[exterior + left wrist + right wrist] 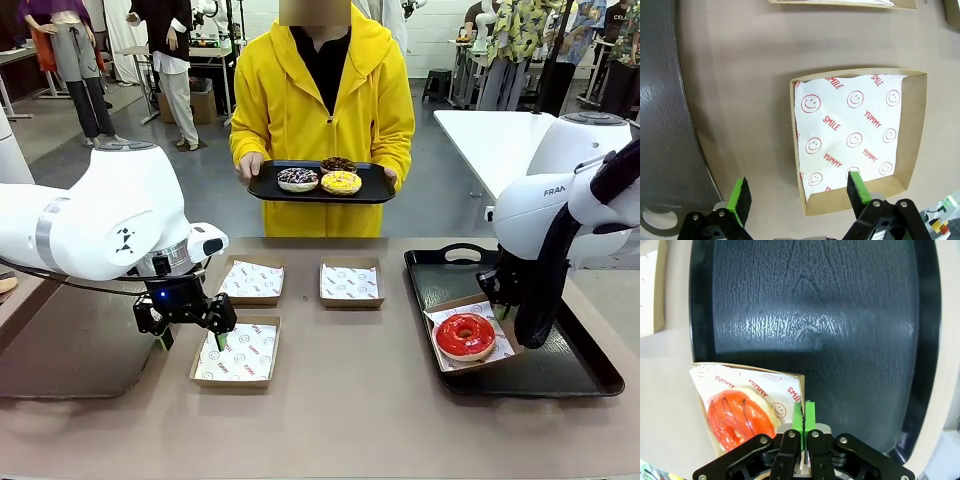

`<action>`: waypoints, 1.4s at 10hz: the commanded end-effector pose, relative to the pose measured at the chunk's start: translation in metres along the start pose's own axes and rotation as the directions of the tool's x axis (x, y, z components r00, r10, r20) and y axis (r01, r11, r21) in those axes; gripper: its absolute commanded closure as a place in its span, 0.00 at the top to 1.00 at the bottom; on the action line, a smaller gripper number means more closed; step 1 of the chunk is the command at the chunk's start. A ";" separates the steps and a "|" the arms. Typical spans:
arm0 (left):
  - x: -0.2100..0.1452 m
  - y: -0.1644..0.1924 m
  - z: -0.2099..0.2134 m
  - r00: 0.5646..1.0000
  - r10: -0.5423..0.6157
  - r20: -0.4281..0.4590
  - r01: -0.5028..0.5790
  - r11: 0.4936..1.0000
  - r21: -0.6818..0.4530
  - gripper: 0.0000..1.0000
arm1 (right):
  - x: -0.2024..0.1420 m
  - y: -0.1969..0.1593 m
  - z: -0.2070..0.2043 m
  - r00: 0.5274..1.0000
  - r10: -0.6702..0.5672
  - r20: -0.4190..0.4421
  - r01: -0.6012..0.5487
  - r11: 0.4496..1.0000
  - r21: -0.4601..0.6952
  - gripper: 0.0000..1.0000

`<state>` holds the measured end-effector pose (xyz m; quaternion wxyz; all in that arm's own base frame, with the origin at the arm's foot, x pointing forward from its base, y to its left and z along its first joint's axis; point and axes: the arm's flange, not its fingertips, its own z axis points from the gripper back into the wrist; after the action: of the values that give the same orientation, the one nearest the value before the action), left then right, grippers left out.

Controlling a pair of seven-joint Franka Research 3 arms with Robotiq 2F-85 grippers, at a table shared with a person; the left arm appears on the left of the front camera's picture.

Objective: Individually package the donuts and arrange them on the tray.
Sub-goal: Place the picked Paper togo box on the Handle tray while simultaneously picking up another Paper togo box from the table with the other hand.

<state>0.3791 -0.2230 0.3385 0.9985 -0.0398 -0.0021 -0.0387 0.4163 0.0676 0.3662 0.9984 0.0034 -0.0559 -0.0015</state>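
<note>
Front view, with the table tray [560, 375] as marker: well left of it, the left gripper [187, 335] hangs with jaws apart, straddling an empty box [237, 352] wall. Beyond the tray's far-left, a person holds three donuts [341, 182]. On it sits the red donut [465, 335], boxed, with the right gripper [803, 412] pinched on that box's rim. The donuts are probably soft, their glaze easily marred, so grip the stiff walls.

Red donut [465, 336], apparently boxed, on tray [455, 280]

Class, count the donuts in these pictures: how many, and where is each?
4. The purple donut, chocolate donut and yellow donut sit on the person's tray; the red donut lies in a box on the table tray. None looks hidden.
</note>
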 end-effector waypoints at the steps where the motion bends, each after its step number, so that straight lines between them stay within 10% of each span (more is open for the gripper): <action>1: 0.006 -0.002 -0.005 1.000 0.003 0.015 -0.003 1.000 0.007 1.00 | 0.003 -0.003 -0.003 1.000 0.011 0.005 -0.011 1.000 0.028 0.01; 9: 0.011 -0.003 -0.021 0.993 -0.010 0.116 0.002 0.998 0.069 1.00 | 0.001 -0.006 -0.007 1.000 0.007 0.002 -0.007 0.999 0.038 0.01; 10: 0.011 -0.003 -0.021 0.993 -0.009 0.114 0.001 0.998 0.064 0.57 | 0.000 -0.007 -0.007 1.000 0.009 0.000 -0.009 0.999 0.041 0.05; 11: 0.011 -0.003 -0.020 0.994 0.000 0.112 -0.006 0.998 0.057 0.42 | 0.000 -0.007 -0.007 1.000 0.011 -0.002 -0.011 0.999 0.047 0.61; 12: 0.012 -0.003 -0.019 0.994 0.002 0.114 -0.009 0.998 0.055 0.00 | 0.000 -0.007 -0.006 1.000 0.010 -0.004 -0.009 0.999 0.051 0.65; 13: 0.012 -0.003 -0.018 0.993 0.004 0.115 -0.010 0.998 0.055 0.00 | 0.000 -0.006 -0.006 1.000 0.009 -0.005 -0.009 0.999 0.052 1.00; 14: 0.012 -0.003 -0.018 0.994 0.003 0.113 -0.009 0.998 0.056 0.00 | 0.000 -0.006 -0.006 1.000 0.008 -0.005 -0.008 0.999 0.053 1.00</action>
<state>0.3898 -0.2228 0.3244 0.9974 -0.0211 -0.0472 -0.0496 0.4173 0.0643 0.3624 0.9986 0.0150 -0.0498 -0.0041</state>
